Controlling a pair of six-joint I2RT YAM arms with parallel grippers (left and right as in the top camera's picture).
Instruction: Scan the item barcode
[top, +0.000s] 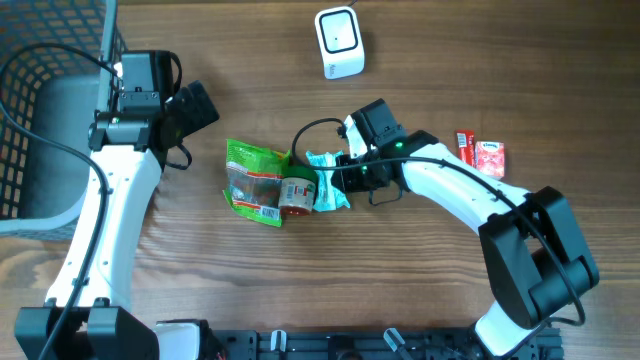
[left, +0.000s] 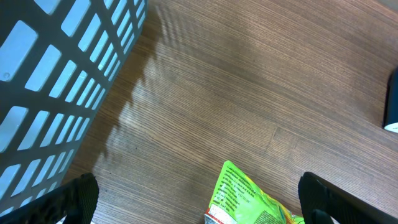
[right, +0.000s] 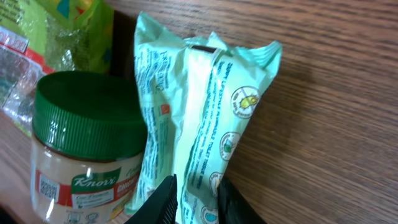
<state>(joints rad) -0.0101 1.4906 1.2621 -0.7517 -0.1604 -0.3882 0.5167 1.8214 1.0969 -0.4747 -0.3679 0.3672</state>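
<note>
Far left, just beside the basket (left: 56, 81), the left jaws stand wide and hold nothing. Mid-tabletop (top: 200, 280) lie a green snack bag (top: 252, 178), a Knorr jar (right: 81, 155) touching it, then the mint-green pouch (right: 199, 112) — likely the item to scan — resting against the jar. The right jaws are narrow, pinching the pouch's near end. It looks light, soft and crinkly, so it may sag or slip; a hold across the thicker folded seam seems safer than the thin edge. The scanner (top: 338, 42) sits well apart.
</note>
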